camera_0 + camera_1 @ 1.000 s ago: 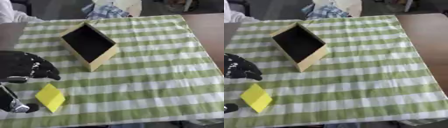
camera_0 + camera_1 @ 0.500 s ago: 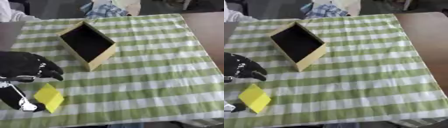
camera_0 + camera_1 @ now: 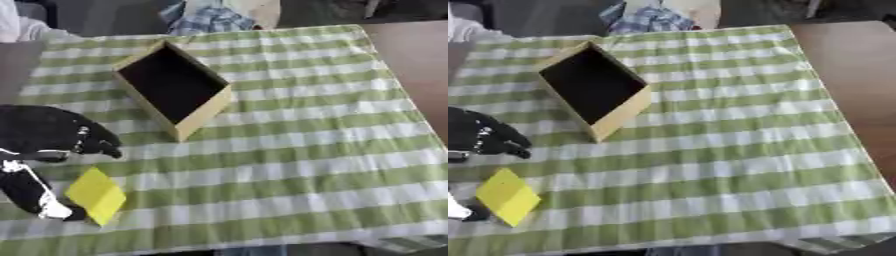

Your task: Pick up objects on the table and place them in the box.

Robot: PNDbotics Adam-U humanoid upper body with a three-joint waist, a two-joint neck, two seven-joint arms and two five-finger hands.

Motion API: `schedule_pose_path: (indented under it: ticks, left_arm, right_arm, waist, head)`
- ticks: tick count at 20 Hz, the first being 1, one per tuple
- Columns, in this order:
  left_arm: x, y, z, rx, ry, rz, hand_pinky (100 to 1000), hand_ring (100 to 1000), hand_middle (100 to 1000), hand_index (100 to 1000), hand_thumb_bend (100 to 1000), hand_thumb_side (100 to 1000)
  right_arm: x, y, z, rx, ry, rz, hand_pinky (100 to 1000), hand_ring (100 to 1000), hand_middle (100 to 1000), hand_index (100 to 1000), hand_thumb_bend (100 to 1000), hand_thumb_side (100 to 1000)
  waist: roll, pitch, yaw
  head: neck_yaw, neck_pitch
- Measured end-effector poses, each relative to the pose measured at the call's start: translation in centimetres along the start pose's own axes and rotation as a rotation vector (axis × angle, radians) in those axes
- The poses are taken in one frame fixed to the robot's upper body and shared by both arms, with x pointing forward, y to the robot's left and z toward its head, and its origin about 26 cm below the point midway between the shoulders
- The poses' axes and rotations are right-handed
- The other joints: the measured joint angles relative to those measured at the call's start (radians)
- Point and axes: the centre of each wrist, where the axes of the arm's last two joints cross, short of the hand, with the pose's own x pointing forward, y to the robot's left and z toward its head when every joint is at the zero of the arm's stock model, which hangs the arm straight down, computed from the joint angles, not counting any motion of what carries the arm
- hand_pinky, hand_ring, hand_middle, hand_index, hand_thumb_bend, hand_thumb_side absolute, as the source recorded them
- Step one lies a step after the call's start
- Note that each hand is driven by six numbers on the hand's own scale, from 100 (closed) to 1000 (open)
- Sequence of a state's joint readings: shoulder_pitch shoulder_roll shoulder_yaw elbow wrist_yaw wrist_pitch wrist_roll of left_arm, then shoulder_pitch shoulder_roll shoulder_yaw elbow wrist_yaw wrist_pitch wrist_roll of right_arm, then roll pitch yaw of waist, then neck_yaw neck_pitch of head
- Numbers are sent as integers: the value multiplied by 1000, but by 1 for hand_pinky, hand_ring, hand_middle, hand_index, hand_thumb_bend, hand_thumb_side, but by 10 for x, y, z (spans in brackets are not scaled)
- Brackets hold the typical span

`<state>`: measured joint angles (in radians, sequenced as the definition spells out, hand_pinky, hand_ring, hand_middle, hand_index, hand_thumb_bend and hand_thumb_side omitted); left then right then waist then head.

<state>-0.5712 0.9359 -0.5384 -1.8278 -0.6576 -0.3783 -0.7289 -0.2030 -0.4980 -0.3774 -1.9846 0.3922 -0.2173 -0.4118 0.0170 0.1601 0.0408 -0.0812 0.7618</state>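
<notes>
Since the earlier frames the left hand (image 3: pixel 54 137) has eased a little further in from the desk's left edge and now hangs above the near-left corner of the green-and-white checked cloth (image 3: pixel 297 150), close over the yellow block (image 3: pixel 95 195). Its dark fingers (image 3: pixel 103 145) curve downward and spread, relaxed, and grasp nothing. The thumb (image 3: pixel 39 197) reaches down beside the block's left edge; whether it touches cannot be told. The block lies flat on the cloth, turned corner-on, apart from the box. The open yellow-walled box (image 3: pixel 592 90) with its dark inside sits askew toward the far-left part of the cloth. The right hand shows in neither view.
</notes>
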Motion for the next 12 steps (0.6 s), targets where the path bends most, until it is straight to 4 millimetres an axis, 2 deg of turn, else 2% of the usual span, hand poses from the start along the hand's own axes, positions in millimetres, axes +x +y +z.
schedule_pose_path:
  ticks: [8,9,12]
  left_arm:
    - [-6,-12,-11,-36,13,-17,860,930,906,949,589,428]
    - [-6,-13,-13,-36,12,-18,852,925,903,949,558,389]
    - [-8,-14,-16,-31,7,-17,842,920,901,949,545,383]
  right_arm:
    - [0,0,0,-2,1,-3,622,620,640,780,100,770]
    - [0,0,0,-2,1,-4,621,619,638,779,100,770]
    - [0,0,0,-3,2,-5,621,617,637,778,100,770]
  waist:
    - [1,6,-4]
    - [1,7,-4]
    - [1,7,-5]
  head:
    - [0,0]
    - [0,0]
    - [0,0]
